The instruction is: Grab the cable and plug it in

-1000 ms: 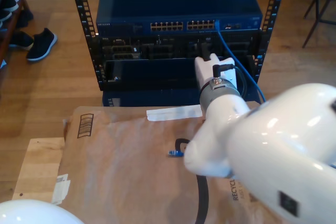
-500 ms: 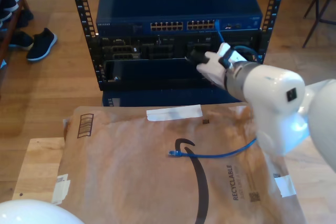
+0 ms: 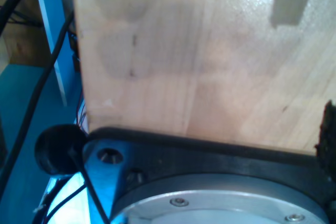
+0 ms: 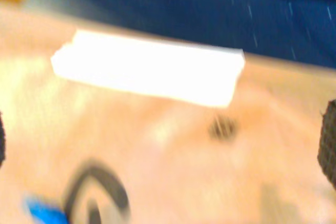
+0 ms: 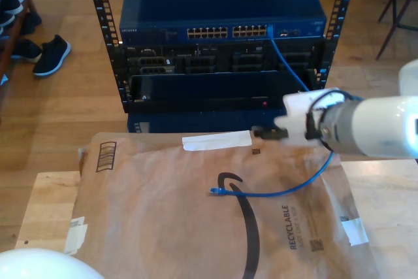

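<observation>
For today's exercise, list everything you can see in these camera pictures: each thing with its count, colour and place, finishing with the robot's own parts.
cable: one, bright blue, loose plug on the bag, other end at the switch's ports.
paper bag: one, brown, covering the table.
white tape strip: one, on the bag's far edge.
network switch: one, dark blue, top of the rack.
rack: one, black, beyond the table.
table: one, light wood, under the bag.
shoes: dark, on the floor at the exterior view's left.
my second gripper: one, white arm, above the bag's far edge; jaw state unclear.

Warm wooden floor (image 5: 65, 102) is flanking the rack in the exterior view's upper half, dark shoes (image 5: 51, 55) sitting at its left.
</observation>
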You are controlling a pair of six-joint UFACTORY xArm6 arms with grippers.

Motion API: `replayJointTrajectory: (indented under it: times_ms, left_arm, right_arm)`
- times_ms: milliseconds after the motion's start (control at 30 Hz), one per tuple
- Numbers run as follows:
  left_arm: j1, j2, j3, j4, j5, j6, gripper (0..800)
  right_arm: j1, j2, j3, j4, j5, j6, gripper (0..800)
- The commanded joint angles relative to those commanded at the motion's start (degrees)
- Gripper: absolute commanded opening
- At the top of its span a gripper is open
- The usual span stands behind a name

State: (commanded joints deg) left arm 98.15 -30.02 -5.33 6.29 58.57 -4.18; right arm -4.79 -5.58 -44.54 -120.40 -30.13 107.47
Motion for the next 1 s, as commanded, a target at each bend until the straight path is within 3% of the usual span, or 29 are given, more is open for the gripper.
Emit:
replayJointTrajectory:
  times_ms: [167, 267, 433, 700, 833, 1000]
  left_arm:
    - [0.0, 0.0, 0.0, 0.1, 0.0, 0.0, 799]
    - [0.0, 0.0, 0.0, 0.0, 0.0, 0.0, 799]
    - [0.0, 0.0, 0.0, 0.1, 0.0, 0.0, 799]
    - [0.0, 0.0, 0.0, 0.1, 0.0, 0.0, 799]
    - [0.0, 0.0, 0.0, 0.0, 0.0, 0.0, 799]
    - [0.0, 0.0, 0.0, 0.0, 0.0, 0.0, 799]
  right_arm:
    - [-4.8, -5.0, -2.8, -21.5, -15.7, 21.6, 798]
    - [-8.4, -7.9, -3.3, -28.4, -21.5, 34.1, 798]
    - [-18.1, -13.5, -1.3, -39.9, -29.3, 47.8, 798]
    - [-36.8, -18.2, 4.0, -49.1, -42.3, 61.5, 798]
    - [-41.0, -18.2, 7.3, -57.4, -42.5, 68.6, 798]
    - [-41.2, -18.0, 6.9, -55.6, -41.3, 71.1, 798]
